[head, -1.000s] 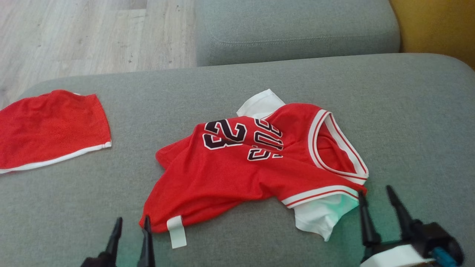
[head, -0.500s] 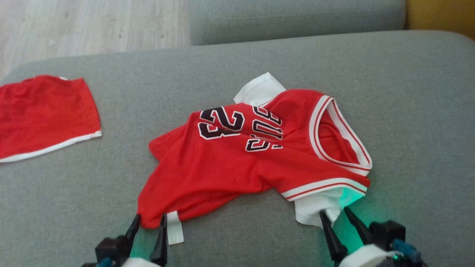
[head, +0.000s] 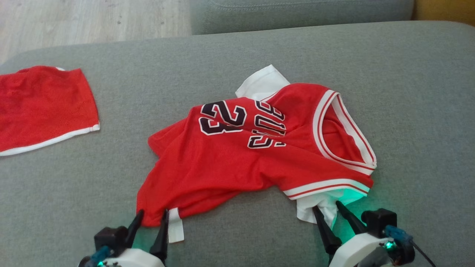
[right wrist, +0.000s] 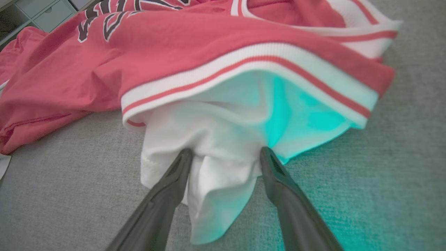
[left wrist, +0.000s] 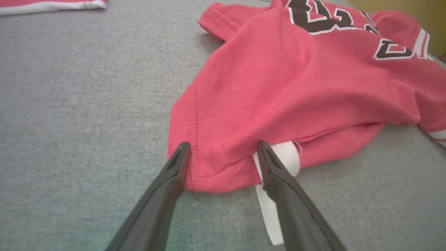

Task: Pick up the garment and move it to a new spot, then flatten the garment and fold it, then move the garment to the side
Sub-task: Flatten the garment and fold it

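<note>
The garment (head: 237, 159) is a red basketball jersey with black number 23, white-striped trim and white sleeves, lying crumpled on the grey sofa cushion. My left gripper (head: 153, 216) is open, its fingers straddling the jersey's near left hem corner (left wrist: 216, 170) beside a white label (left wrist: 270, 209). My right gripper (head: 327, 207) is open too, its fingers on either side of the white sleeve (right wrist: 219, 167) that pokes out under the striped armhole trim (right wrist: 244, 59). Neither pair of fingers has closed on the cloth.
Another red garment with a white hem (head: 44, 107) lies at the cushion's left edge. A second grey cushion (head: 297, 15) sits beyond, with wooden floor (head: 92, 18) at the top left. Bare grey cushion (head: 419, 92) stretches to the right of the jersey.
Both grippers have come down onto the jersey, the left up to the hem corner and the right leftward to the white sleeve. The head camera has tilted down slightly.
</note>
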`<state>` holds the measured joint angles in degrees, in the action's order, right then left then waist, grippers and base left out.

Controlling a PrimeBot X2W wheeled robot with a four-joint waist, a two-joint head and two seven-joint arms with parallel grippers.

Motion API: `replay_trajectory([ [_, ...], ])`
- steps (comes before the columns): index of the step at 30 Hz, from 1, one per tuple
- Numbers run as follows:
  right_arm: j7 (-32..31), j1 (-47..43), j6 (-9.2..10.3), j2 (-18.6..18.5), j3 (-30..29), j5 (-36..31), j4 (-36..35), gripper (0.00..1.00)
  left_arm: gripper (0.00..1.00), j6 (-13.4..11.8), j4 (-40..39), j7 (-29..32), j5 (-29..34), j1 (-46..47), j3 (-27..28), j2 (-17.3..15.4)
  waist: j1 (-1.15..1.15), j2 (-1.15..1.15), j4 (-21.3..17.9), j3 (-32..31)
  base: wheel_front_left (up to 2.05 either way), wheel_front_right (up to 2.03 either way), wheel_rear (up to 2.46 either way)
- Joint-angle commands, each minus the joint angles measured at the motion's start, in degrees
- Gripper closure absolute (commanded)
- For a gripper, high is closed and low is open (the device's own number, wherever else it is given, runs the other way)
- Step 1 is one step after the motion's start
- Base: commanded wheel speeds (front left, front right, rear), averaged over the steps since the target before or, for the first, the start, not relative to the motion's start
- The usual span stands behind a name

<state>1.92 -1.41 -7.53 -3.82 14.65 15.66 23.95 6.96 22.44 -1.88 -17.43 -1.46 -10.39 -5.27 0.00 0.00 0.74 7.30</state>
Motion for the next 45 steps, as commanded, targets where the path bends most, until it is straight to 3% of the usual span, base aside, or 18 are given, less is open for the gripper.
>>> replay_trajectory([
  [1,-0.95,1.28,0.04,-0.17,2.18,0.34,-0.34,0.0,0.0,-0.58,-1.88,0.02,-0.48,0.85,1.91,-0.93,0.0,0.0,-0.2,-0.04,0.0,0.0,0.0],
  [10,-1.98,1.16,0.04,-0.92,3.27,1.44,-0.93,0.0,0.0,-2.53,-8.3,4.38,-2.04,-3.71,3.75,-3.22,0.0,0.0,-0.63,0.24,0.0,0.0,0.0],
  [26,-5.99,1.82,0.04,-2.33,7.41,4.66,-1.59,0.0,0.0,-1.77,-9.22,7.12,-3.72,-1.87,1.89,-3.65,0.0,0.0,-2.16,1.37,0.0,0.0,0.0],
  [27,-6.45,1.88,0.04,-2.42,7.61,5.26,-1.51,0.17,0.03,-1.7,-9.13,7.1,-3.82,-1.76,1.8,-3.7,0.0,0.0,-2.27,1.46,0.0,0.0,0.0],
  [28,-6.8,2.0,0.04,-2.48,8.0,6.02,-1.55,0.59,0.25,-1.57,-8.97,7.32,-3.89,-1.65,1.54,-3.84,0.0,0.0,-2.37,1.5,0.0,0.0,0.0],
  [29,-6.95,2.17,0.04,-2.39,7.91,6.98,-1.6,1.0,0.62,-1.44,-8.85,7.5,-4.06,-1.56,1.35,-3.95,0.0,0.0,-2.48,1.52,0.0,0.0,0.0],
  [31,-7.27,2.64,0.04,-2.33,8.22,8.69,-1.87,1.0,1.0,-1.27,-8.77,7.61,-4.45,-1.46,1.19,-4.09,0.0,0.0,-2.65,1.51,0.0,0.0,0.0],
  [35,-6.59,3.56,0.04,-2.71,7.36,16.24,-5.26,1.0,1.0,-0.58,-10.61,8.18,-6.58,-1.72,0.45,-4.26,0.0,0.0,-2.97,0.61,0.0,0.0,0.0],
  [41,-7.43,3.08,0.04,-6.07,3.98,26.4,-17.11,1.0,1.0,0.01,-19.56,11.0,-12.58,-3.15,0.98,-4.77,0.0,0.0,-3.59,-1.12,0.0,0.0,0.0],
  [45,-10.59,1.31,0.04,-10.69,0.03,33.07,-29.65,1.0,1.0,0.27,-31.83,15.0,-19.45,-4.29,1.48,-5.71,0.0,0.0,-4.15,-2.59,0.0,0.0,0.0],
])
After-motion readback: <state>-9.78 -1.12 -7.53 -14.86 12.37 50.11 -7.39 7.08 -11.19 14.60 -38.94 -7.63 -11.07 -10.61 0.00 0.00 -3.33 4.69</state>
